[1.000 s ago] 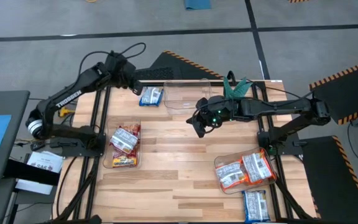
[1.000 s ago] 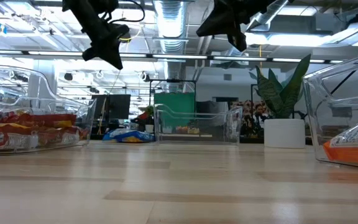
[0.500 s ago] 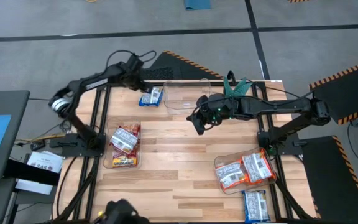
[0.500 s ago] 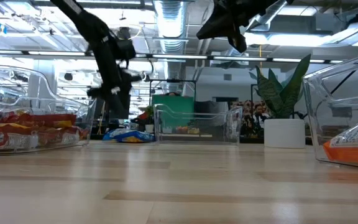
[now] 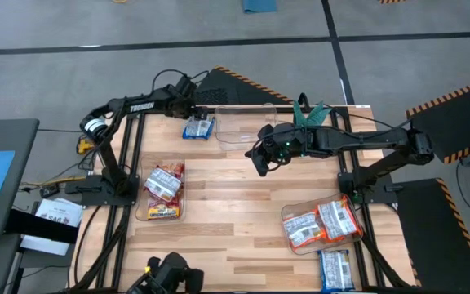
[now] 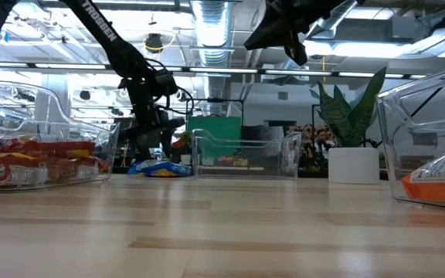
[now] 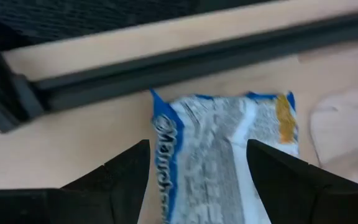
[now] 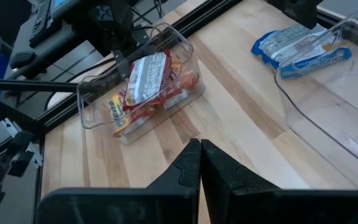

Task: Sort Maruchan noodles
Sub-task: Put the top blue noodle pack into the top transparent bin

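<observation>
At the table's far left edge, my left gripper [image 7: 194, 171] hangs low with its fingers [image 7: 126, 171] spread apart, straddling the blue-and-white Maruchan packet [image 7: 225, 155] that lies flat on the wood beside the empty clear bin [image 5: 247, 122]. I judge a clean pick needs me to settle straight down, centred across the packet's width, before pinching. My right gripper [image 8: 199, 163] waits pressed together above mid-table.

the left pincer [image 5: 192, 110] has swung across from beside the blue packet [image 5: 199, 126] and dropped low, now hanging just over it, fingers spread either side.
</observation>
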Robot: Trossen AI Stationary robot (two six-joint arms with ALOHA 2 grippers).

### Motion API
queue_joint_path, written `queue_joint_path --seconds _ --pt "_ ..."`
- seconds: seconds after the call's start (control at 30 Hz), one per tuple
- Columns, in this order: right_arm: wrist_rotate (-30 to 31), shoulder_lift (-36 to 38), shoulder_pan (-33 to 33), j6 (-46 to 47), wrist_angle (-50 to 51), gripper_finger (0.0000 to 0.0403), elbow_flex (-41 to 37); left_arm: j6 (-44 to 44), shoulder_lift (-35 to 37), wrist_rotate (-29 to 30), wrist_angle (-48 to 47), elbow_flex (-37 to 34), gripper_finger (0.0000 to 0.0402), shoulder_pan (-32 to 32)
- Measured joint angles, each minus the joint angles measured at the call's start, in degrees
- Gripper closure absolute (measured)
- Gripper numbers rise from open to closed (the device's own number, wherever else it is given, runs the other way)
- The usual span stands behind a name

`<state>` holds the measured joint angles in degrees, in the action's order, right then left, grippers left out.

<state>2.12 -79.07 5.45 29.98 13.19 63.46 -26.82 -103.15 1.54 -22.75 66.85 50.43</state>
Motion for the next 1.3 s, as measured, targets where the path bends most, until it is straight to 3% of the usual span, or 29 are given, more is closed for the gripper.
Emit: queue_joint_path --seconds 0.13,0.33,0.47,0.6,0.77,1.0,1.3 --pt "0.0 0.0 0.4 0.0 0.0 0.0370 0.0 0.8 -0.7 1.3 1.5 0.0 0.0152 0.1" --pt "0.1 0.0 1.1 0.0 -0.1 0.0370 0.0 0.0 -4.6 -5.7 2.8 0.1 0.0152 0.9" --pt "0.1 0.0 1.3 0.2 -0.2 0.0370 0.0 -0.5 -6.5 -7.0 3.1 0.3 0.0156 0.5" --pt "0.1 0.0 1.4 0.4 -0.2 0.0370 0.0 1.4 -6.1 -4.0 2.9 0.3 0.0215 -0.6" --pt "0.1 0.0 1.4 0.5 -0.2 0.0370 0.0 4.6 -5.1 -3.0 1.6 0.1 0.0375 -0.6" --pt "0.1 0.0 1.4 0.6 -0.2 0.0370 0.0 9.4 0.1 -2.8 -1.3 -0.3 0.0401 0.2" --pt "0.1 0.0 1.4 0.5 -0.5 0.0370 0.0 13.1 13.4 -2.2 -2.3 -0.2 0.0401 0.2"
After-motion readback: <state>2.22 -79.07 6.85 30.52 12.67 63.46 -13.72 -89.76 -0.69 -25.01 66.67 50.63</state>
